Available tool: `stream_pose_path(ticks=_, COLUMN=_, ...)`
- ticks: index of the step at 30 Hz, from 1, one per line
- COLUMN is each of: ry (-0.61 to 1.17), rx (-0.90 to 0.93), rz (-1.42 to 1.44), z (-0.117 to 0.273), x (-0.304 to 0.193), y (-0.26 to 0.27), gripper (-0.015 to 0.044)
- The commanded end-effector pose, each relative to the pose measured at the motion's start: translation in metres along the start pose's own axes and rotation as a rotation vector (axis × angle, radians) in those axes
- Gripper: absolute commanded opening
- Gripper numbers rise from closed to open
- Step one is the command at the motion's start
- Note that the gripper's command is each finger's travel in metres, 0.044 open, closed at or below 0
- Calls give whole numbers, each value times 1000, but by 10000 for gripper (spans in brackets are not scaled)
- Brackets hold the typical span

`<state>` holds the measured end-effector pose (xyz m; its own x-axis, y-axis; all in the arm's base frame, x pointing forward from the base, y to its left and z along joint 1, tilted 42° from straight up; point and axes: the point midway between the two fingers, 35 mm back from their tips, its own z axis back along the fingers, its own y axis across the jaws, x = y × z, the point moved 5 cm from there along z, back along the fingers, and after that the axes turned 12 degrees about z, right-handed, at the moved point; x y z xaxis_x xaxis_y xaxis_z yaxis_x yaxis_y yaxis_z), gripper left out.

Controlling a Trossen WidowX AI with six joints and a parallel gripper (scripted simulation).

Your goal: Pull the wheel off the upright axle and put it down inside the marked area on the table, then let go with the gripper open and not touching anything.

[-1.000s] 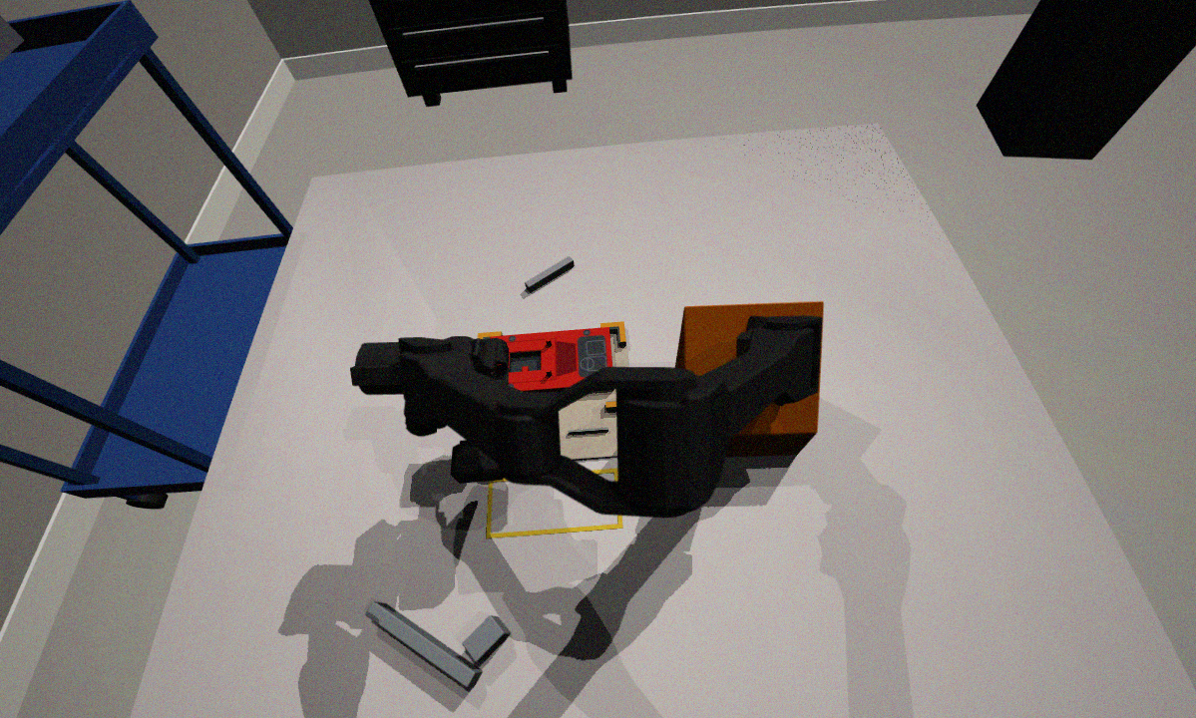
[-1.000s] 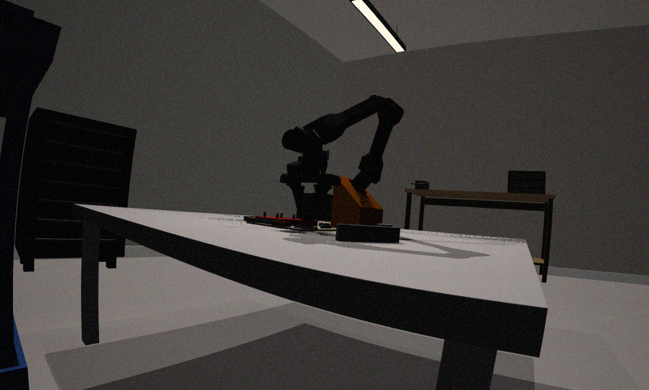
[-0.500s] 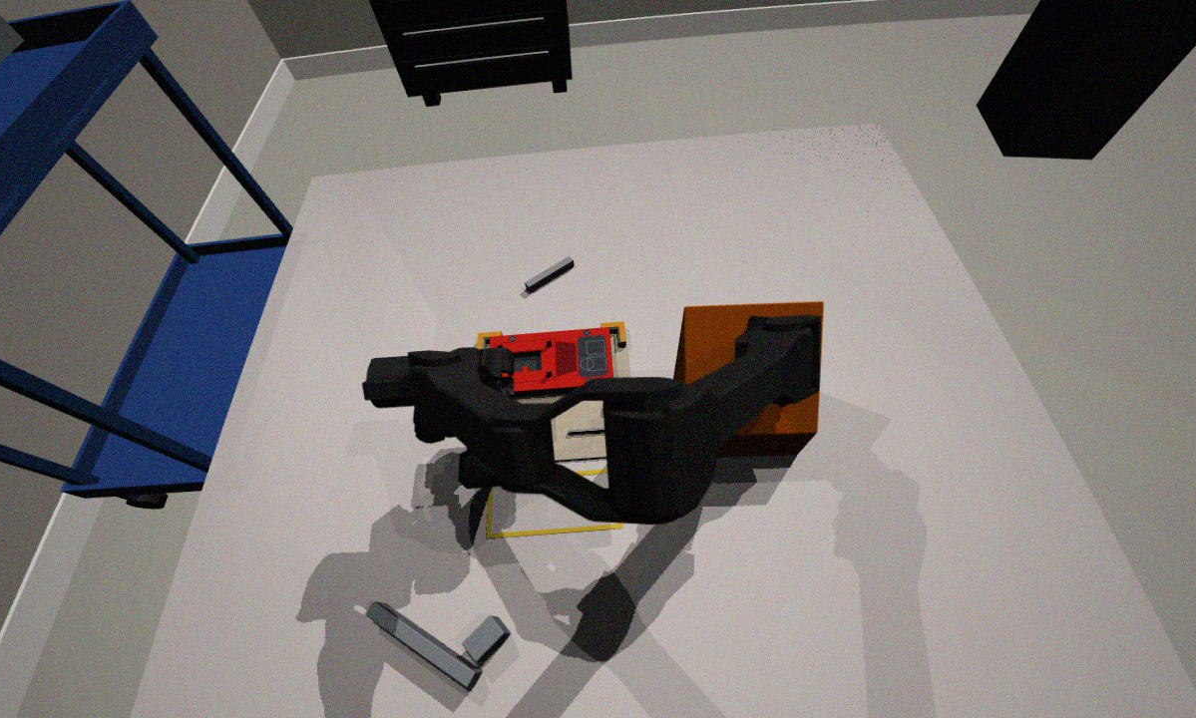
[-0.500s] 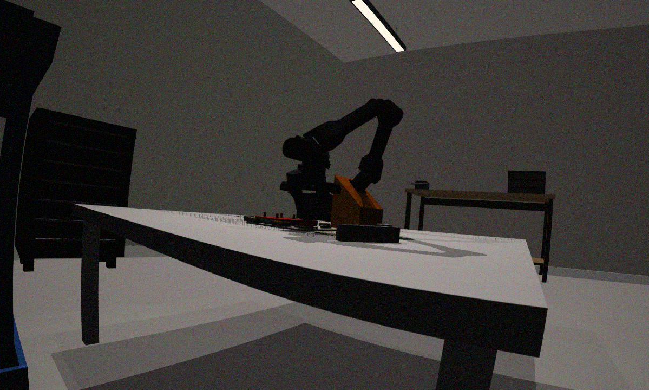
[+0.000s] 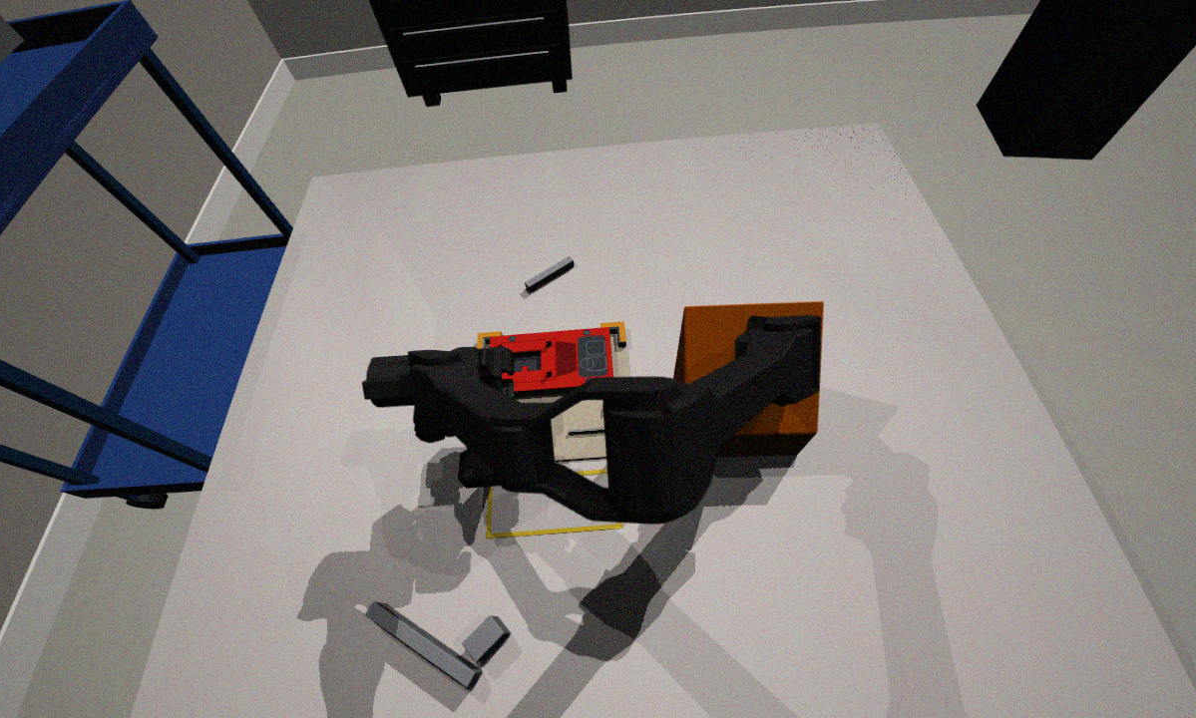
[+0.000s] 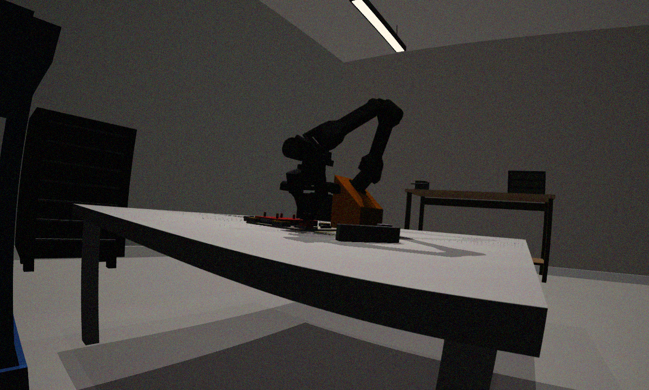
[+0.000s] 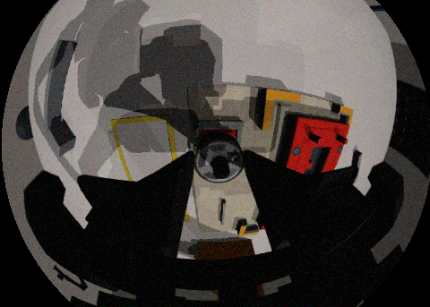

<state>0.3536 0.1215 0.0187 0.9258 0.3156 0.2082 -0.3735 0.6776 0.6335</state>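
Your tool [image 7: 220,170] is clenched on the wheel [image 7: 219,162], which shows in the wrist view as a round grey disc with a dark hub, sitting right between the two black fingers. The wheel is over the cream board [image 7: 229,202], and you cannot tell from these views whether it is on the axle or lifted off it.

Just beside the wheel, on the worktop [image 5: 673,222], lies the yellow-outlined square [image 5: 504,527]; in the top view the arm [image 5: 584,428] covers its upper part. The red block [image 5: 553,357] sits on the far side of the cream board, touching it. The orange base [image 5: 717,339] carries the arm's foot, near the board's edge.

In the side view the arm bends over and reaches straight down onto the board, the tool low against it.

Away from all this, a small grey bar [image 5: 548,273] lies alone, and a long grey bar [image 5: 423,644] with a short grey piece [image 5: 486,639] beside it lie near the worktop's front.
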Motion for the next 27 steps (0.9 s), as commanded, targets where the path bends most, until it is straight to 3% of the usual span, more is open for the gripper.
stream_pose_path(ticks=1, ry=0, rx=1, rz=2, z=1, x=0, y=0, gripper=0)
stream_pose_path(ticks=27, ry=2, rx=1, rz=1, z=10, x=1, y=0, gripper=0)
